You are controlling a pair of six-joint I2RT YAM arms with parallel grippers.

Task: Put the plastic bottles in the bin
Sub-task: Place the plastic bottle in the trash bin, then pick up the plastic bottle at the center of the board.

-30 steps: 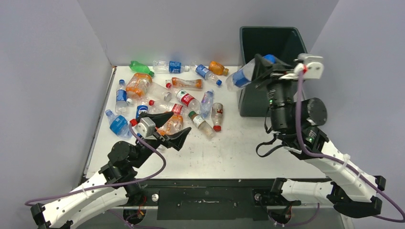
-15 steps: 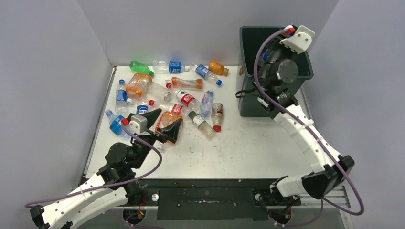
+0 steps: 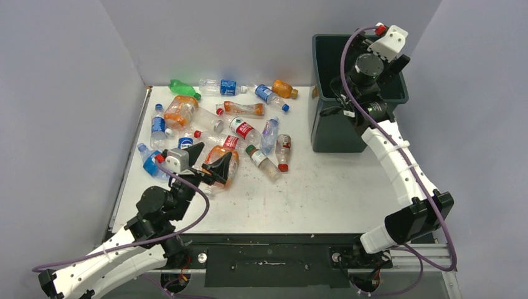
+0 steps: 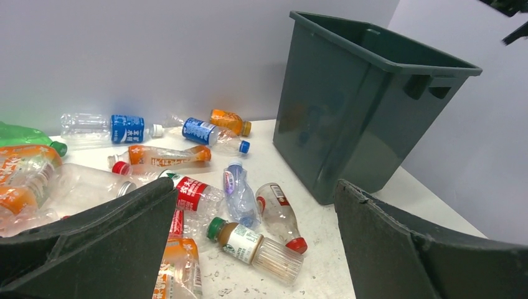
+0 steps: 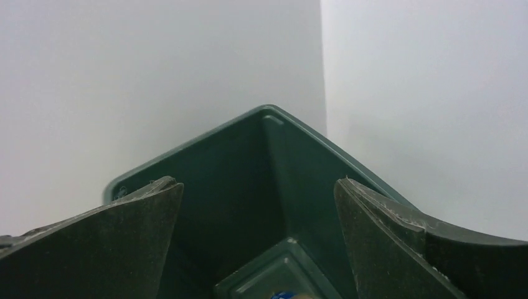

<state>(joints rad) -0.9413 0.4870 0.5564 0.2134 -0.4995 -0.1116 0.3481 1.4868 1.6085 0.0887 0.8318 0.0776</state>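
Observation:
Several plastic bottles lie scattered on the table's left half, clear, orange, blue and one green. The dark green bin stands at the far right. My right gripper hangs open over the bin's mouth with nothing between its fingers. Below it, on the bin's floor, a bit of a blue bottle shows. My left gripper stands open and empty high above an orange-labelled bottle. In the left wrist view a green-capped bottle and a red-capped bottle lie ahead between the open jaws.
Grey walls close the table on the left, back and right. The bin sits tight in the far right corner. The right arm stretches up along the table's right side. Bare tabletop lies between the bottles and the arms' bases.
My right arm swung a blue bottle over the bin and opened, and the bottle dropped inside. My left gripper shifted slightly left over the orange-labelled bottle, staying open.

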